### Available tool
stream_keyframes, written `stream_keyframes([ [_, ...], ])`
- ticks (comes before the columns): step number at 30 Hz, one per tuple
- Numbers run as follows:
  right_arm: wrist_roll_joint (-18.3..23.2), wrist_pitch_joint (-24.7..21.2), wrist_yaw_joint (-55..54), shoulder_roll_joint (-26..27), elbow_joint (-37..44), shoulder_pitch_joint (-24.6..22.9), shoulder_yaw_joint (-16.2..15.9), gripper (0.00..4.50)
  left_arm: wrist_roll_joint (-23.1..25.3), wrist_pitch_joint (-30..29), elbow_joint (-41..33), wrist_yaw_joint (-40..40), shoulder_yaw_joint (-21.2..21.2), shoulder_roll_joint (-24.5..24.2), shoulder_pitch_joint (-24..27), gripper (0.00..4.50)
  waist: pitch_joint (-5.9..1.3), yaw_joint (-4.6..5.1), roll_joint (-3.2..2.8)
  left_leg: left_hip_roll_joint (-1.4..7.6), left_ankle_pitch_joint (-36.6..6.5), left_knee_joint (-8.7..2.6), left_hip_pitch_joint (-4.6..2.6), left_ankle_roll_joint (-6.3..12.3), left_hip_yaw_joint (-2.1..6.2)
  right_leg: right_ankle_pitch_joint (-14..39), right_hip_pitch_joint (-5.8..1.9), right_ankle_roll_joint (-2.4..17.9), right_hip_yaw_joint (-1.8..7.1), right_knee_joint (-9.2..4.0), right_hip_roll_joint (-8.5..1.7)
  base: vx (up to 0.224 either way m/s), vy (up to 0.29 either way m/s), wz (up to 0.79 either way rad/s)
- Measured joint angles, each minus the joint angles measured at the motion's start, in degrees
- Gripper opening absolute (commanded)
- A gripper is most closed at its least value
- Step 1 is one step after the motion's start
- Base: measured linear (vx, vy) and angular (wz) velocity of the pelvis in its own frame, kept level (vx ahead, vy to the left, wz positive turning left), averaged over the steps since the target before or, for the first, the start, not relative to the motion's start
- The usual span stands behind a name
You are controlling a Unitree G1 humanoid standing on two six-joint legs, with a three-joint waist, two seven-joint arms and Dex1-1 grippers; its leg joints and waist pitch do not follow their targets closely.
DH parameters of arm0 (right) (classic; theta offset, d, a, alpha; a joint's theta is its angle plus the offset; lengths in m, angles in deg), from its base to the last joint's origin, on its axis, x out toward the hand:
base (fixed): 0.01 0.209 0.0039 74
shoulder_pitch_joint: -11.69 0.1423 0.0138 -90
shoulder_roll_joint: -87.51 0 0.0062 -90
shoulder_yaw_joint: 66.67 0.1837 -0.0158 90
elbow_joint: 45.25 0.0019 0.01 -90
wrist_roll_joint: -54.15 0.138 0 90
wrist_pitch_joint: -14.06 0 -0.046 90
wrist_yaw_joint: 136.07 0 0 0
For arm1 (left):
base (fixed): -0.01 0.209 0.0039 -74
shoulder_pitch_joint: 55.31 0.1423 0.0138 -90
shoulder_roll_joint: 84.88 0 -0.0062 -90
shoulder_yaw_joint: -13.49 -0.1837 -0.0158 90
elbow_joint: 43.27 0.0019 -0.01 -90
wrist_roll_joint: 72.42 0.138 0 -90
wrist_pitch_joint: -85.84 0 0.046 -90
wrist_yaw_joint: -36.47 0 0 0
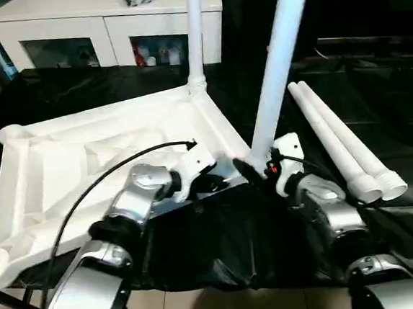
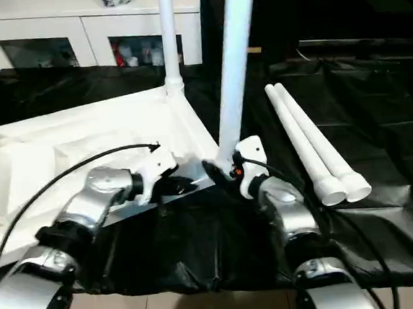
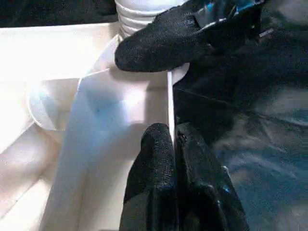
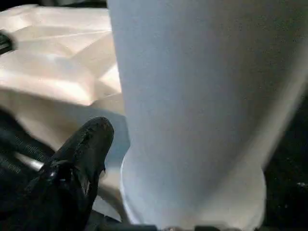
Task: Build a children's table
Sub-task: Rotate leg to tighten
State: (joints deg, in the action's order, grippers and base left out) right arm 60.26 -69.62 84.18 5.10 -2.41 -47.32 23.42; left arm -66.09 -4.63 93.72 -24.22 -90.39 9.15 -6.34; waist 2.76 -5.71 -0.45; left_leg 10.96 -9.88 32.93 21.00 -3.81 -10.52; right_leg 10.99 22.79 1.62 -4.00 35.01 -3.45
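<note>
The white plastic rectangular tabletop (image 1: 85, 172) is laid upside down on the black sheet (image 1: 215, 248), with its ribbed underside turned up. All places below are given from this tabletop. At its far corner one white tubular leg (image 1: 195, 32) is already stood upright in the round socket. At its near corner, on the robot's right side, a second white tubular leg (image 1: 278, 61) is set with its foot in the socket; its long axis rises and leans a little away from the tabletop, so it seems not yet fully seated. Two more white tubular legs (image 1: 339, 139) are laid side by side on the sheet, well apart from the tabletop on the right.

The right gripper (image 1: 255, 173) is the nearer one to the leaning leg. Its fingers are spread around the foot of the leg, and one black finger (image 4: 79, 159) is seen just beside the tube; whether it presses on the tube cannot be told. The left gripper (image 3: 174, 159) is pressed together on the thin edge wall of the tabletop, close to the same corner, so the tabletop is held steady. The coming move is judged to depend on bringing this leg upright in its socket.
</note>
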Motion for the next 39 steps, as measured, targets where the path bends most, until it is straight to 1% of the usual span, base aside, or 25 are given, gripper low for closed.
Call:
stream_keyframes([
  [3, 0.63, -0.57, 7.13, -2.01, 2.25, -1.50, -1.45, 4.01, -0.76, 1.90, -0.72, -4.24, -0.60, -1.81, 0.70, 0.00, 0.02, -0.28, -0.02, 0.01, 0.00, 0.02, 0.06, 0.00, -0.01, 0.04, 0.03, -0.01, 0.00, -0.02, 0.01, 0.000, 0.000, 0.00],
  [5, 1.31, -1.40, 11.23, -3.34, 3.60, -1.85, -2.25, 4.01, -1.40, 2.51, -0.98, -6.66, -0.69, -2.99, 1.03, 0.00, 0.03, -0.28, -0.01, 0.01, 0.00, 0.07, 0.09, 0.01, -0.01, 0.04, 0.04, -0.01, 0.00, -0.03, 0.01, 0.000, 0.000, 0.00],
  [6, 1.98, -2.07, 15.05, -4.59, 4.52, -2.11, -3.19, 3.75, -2.06, 3.00, -1.27, -8.97, -0.73, -4.03, 1.47, 0.00, 0.03, -0.29, -0.01, 0.01, 0.00, 0.08, 0.09, 0.02, -0.01, 0.04, 0.04, -0.01, 0.00, -0.04, 0.01, 0.000, 0.000, 0.00],
  [9, 2.91, -3.58, 21.54, -6.35, 6.51, -2.69, -4.98, 3.68, -2.72, 3.80, -2.21, -13.10, -0.83, -5.72, 2.19, 0.00, 0.13, -0.40, 0.15, 0.03, 0.00, 0.08, 0.10, 0.02, -0.02, 0.06, 0.06, -0.01, 0.00, -0.04, 0.01, 0.000, 0.000, 0.00],
  [10, 3.02, -3.68, 22.68, -6.69, 6.71, -2.75, -5.09, 3.62, -2.87, 3.89, -2.23, -13.99, -0.89, -5.96, 2.23, 0.00, 0.13, -0.47, 0.17, 0.03, -0.01, 0.08, 0.10, 0.02, -0.03, 0.06, 0.06, -0.01, 0.00, -0.04, 0.01, 0.000, 0.000, 0.00],
  [11, 3.04, -3.87, 24.01, -7.03, 7.10, -2.85, -5.48, 3.48, -2.95, 4.13, -2.30, -14.73, -0.95, -6.29, 2.27, 0.00, 0.16, -0.57, 0.21, 0.03, -0.01, 0.08, 0.10, 0.02, -0.04, 0.06, 0.06, -0.01, 0.00, -0.04, 0.01, 0.000, 0.000, 0.00],
  [12, 3.03, -4.15, 25.52, -7.58, 7.75, -2.97, -6.21, 3.24, -3.25, 4.30, -2.37, -15.90, -1.06, -6.72, 2.37, 0.00, 0.20, -0.61, 0.28, 0.03, -0.01, 0.08, 0.10, 0.02, -0.04, 0.06, 0.07, -0.02, 0.00, -0.04, 0.01, 0.000, 0.000, 0.00],
  [16, 2.99, -5.13, 29.37, -8.63, 8.80, -3.03, -7.87, 3.10, -3.83, 4.45, -3.02, -18.57, -1.30, -7.77, 2.77, 0.00, 0.23, -0.73, 0.33, 0.04, -0.01, 0.08, 0.11, 0.03, -0.06, 0.09, 0.08, -0.03, 0.01, -0.04, 0.01, 0.000, 0.000, 0.00],
  [17, 3.01, -5.47, 30.21, -8.86, 8.99, -3.03, -8.37, 2.87, -4.08, 4.45, -3.20, -19.24, -1.44, -8.15, 2.90, 0.00, 0.23, -0.72, 0.32, 0.04, -0.02, 0.08, 0.10, 0.03, -0.06, 0.10, 0.08, -0.04, 0.01, -0.04, 0.01, 0.000, 0.000, 0.00],
  [19, 3.01, -5.98, 31.78, -9.28, 10.05, -3.17, -9.42, 2.83, -4.64, 4.45, -3.64, -20.77, -1.61, -8.72, 3.25, 0.00, 0.23, -0.72, 0.32, 0.04, -0.02, 0.06, 0.10, 0.03, -0.06, 0.12, 0.08, -0.04, 0.01, -0.04, 0.01, 0.000, 0.000, 0.00],
  [25, 3.03, -6.32, 32.13, -9.07, 10.36, -3.29, -9.42, 2.75, -4.71, 4.52, -3.80, -21.05, -1.63, -9.09, 3.41, 0.00, 0.23, -0.73, 0.33, 0.04, -0.02, 0.07, 0.09, 0.03, -0.06, 0.12, 0.08, -0.04, 0.01, -0.02, 0.01, 0.000, 0.000, 0.00],
  [27, 3.18, -6.83, 30.98, -8.20, 10.69, -3.80, -8.80, 2.75, -4.66, 4.40, -3.54, -20.18, -1.63, -8.65, 3.39, 0.00, 0.22, -0.74, 0.32, 0.04, -0.01, 0.07, 0.07, 0.02, -0.06, 0.12, 0.07, -0.04, 0.01, 0.00, 0.01, 0.000, 0.000, 0.00],
  [29, 3.11, -7.11, 27.26, -7.22, 10.71, -4.38, -7.32, 2.75, -4.21, 3.60, -2.98, -17.43, -1.38, -7.85, 3.00, 0.00, 0.21, -0.73, 0.33, 0.04, -0.01, 0.09, -0.01, 0.02, -0.05, 0.11, 0.00, -0.03, 0.01, 0.05, 0.01, 0.000, 0.000, 0.00],
  [32, 2.67, -6.36, 16.88, -4.77, 9.03, -4.12, -4.74, 2.75, -3.20, 1.78, -1.05, -11.33, -0.58, -5.65, 1.65, 0.00, 0.20, -0.60, 0.35, 0.04, -0.01, 0.12, -0.05, 0.00, -0.05, 0.06, -0.01, -0.01, 0.01, 0.02, 0.00, 0.000, 0.000, 0.00],
  [36, 1.54, -4.83, 0.70, -0.46, 4.98, -2.57, -1.05, 2.74, -1.72, -0.81, 0.39, -2.68, -0.43, -1.93, 0.01, 0.00, 0.19, -0.05, 0.35, 0.00, 0.00, 0.12, -0.10, 0.00, -0.05, 0.10, -0.04, -0.13, 0.05, 0.00, -0.02, 0.000, 0.000, 0.00],
  [39, 0.50, -4.00, -8.45, 1.94, 2.85, -1.20, 0.35, 2.74, -0.80, -2.17, 0.48, 1.90, -0.41, 0.16, -0.40, 0.00, 0.16, 0.38, 0.40, -0.01, 0.00, 0.09, -0.15, 0.00, -0.04, 0.09, -0.10, -0.13, 0.04, 0.00, -0.02, 0.000, 0.000, 0.00],
])
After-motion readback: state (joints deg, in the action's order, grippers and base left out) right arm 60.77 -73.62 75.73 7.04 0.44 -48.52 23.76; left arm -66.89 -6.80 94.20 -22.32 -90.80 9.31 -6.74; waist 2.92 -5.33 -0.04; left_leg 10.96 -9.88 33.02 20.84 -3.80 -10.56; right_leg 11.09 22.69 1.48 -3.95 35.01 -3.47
